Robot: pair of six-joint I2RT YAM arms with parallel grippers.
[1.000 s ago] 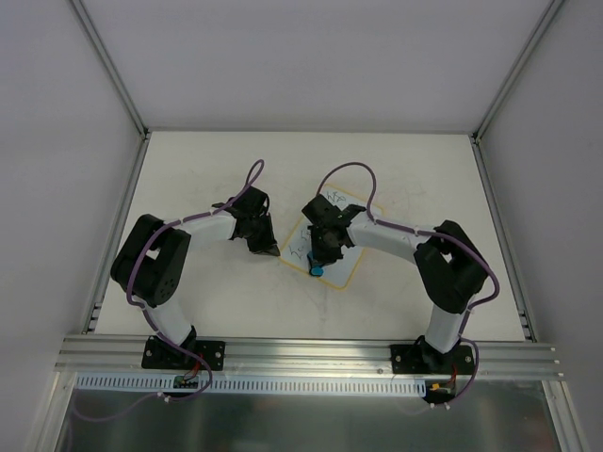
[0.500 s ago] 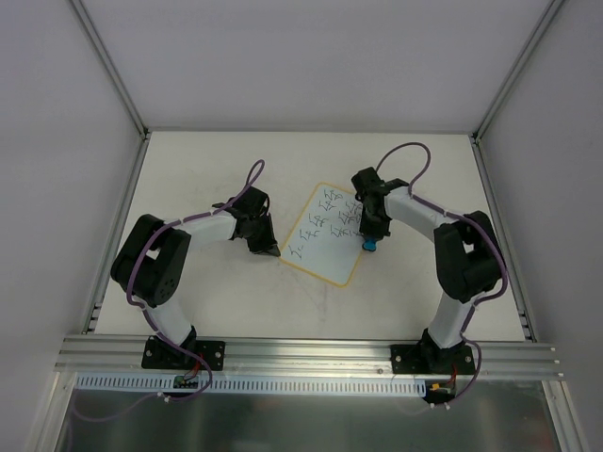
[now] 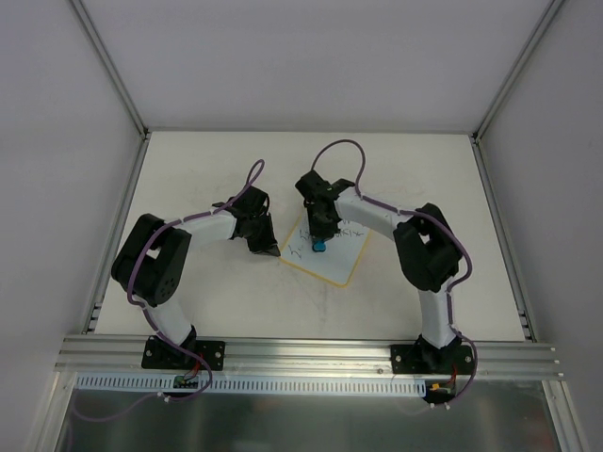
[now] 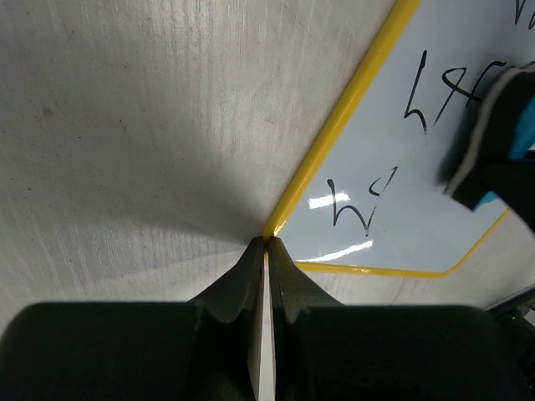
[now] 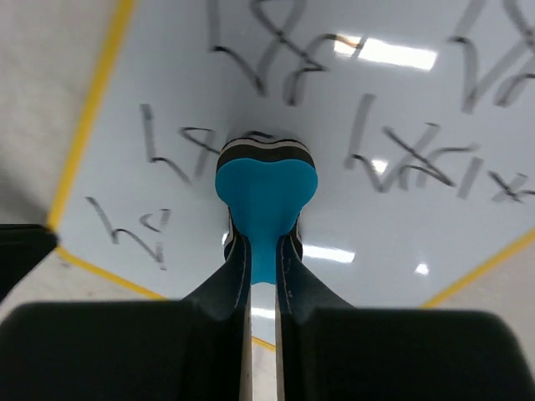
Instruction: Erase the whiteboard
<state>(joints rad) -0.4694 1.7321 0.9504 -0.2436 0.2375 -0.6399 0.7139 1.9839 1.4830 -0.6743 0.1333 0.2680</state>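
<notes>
Whiteboard: small flat white rect. board w/ thin yellow border and dark handwritten marks. It lies flat, turned diamond-wise, near mid-table between the two arms.
Tabletop: large off-white surface. The board rests straight on it w/ nothing fixing it down (so a wipe could slide it).
Left gripper: fingers together, the board's corner rim pinched between them. The tips sit at the board's 9 o'clock corner and touch the yellow rim in the left wrist view. Judged purpose: a stop, bracing the board vs. sideways push.
Right gripper: fingers clamped on the eraser's narrow blue neck, pointing down over the board's 8 o'clock part.
Eraser: small blue block w/ dark-and-white felt layers underneath. The felt faces the board and seems to touch it (pressure can't be told).
Scribbles: dark strokes at 9, 12 and 3 o'clock of the eraser, more at 7 o'clock near the corner. Most of the face is not yet wiped.
Step, judged: wiping stroke in hand, task early.
Risk: the board could pivot round the braced corner if a stroke pulls away from it.
</notes>
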